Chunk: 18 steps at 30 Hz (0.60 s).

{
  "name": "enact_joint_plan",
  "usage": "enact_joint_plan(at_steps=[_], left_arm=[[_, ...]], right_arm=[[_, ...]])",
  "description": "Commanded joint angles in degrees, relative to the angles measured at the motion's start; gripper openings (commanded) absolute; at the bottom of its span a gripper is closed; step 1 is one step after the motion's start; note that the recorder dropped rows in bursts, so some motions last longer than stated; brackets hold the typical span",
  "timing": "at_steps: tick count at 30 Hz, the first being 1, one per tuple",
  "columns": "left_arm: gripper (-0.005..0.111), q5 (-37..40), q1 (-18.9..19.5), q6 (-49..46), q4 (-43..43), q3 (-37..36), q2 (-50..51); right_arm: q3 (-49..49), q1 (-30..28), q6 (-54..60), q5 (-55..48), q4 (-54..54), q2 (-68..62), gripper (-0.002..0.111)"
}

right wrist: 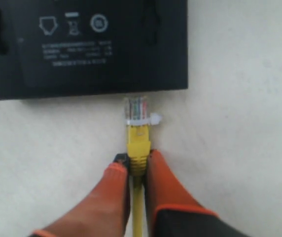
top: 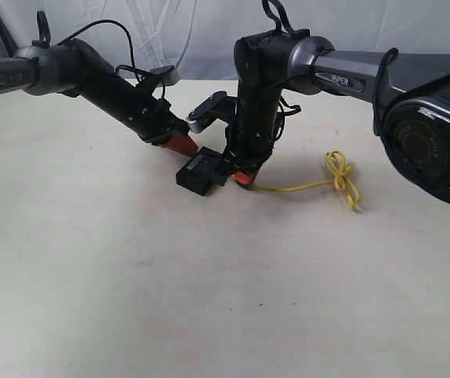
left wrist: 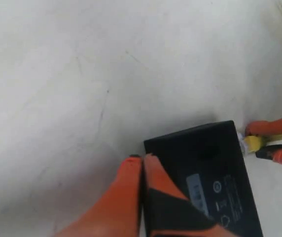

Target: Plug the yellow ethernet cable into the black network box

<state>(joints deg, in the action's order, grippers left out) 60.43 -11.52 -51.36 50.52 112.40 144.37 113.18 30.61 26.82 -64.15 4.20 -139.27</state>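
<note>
Yellow cable (right wrist: 137, 143) in right claw (right wrist: 137, 165) (near box (right wrist: 82, 49))

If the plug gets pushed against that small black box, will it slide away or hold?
The flat black plastic network box looks light on a smooth tabletop, so it would probably slide. The shut left gripper seems to rest against its opposite side, likely bracing it.

You can read "PiPER" in white letters on the right arm (top: 341, 79). On the box (right wrist: 82, 54) you get three white signs, a pentagon outline, a bin-like mark and a ringed mark, above lines of print too small to read. Its grey label (left wrist: 198, 187) is too blurred to read.
</note>
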Motion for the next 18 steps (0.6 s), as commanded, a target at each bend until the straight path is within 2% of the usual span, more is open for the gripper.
enact_joint_plan(at_steps=[1, 4, 7, 10, 14, 16, 18], left_arm=[[0.000, 0.4, -1.1, -3.0, 3.2, -0.1, 0.3], [0.000, 0.4, -1.1, -3.8, 4.8, -0.1, 0.3], [0.000, 0.5, -1.0, -4.7, 4.8, -0.1, 0.3], [0.000, 0.9, -0.9, -9.2, 4.8, -0.1, 0.3], [0.000, 0.1, 0.5, -3.5, 5.0, -0.1, 0.3], [0.000, 0.5, 1.2, -8.8, 4.7, -0.1, 0.3], [0.000, 2.7, 2.3, -21.8, 4.7, -0.1, 0.3]], right_arm=[[0.1, 0.2, 2.0, 2.7, 2.9, 0.1, -0.001], [0.1, -0.6, 2.5, 1.9, 2.1, 2.2, -0.001], [0.1, -2.8, 11.3, -2.3, 2.5, 3.2, -0.001], [0.1, -4.6, 12.3, -3.4, 3.6, 2.8, -0.001], [0.1, -5.1, 12.1, -4.5, 4.6, 3.1, -0.001], [0.1, -5.1, 12.1, -5.3, 6.0, 3.1, -0.001], [0.1, -5.1, 12.1, -5.8, 8.8, 3.1, -0.001]])
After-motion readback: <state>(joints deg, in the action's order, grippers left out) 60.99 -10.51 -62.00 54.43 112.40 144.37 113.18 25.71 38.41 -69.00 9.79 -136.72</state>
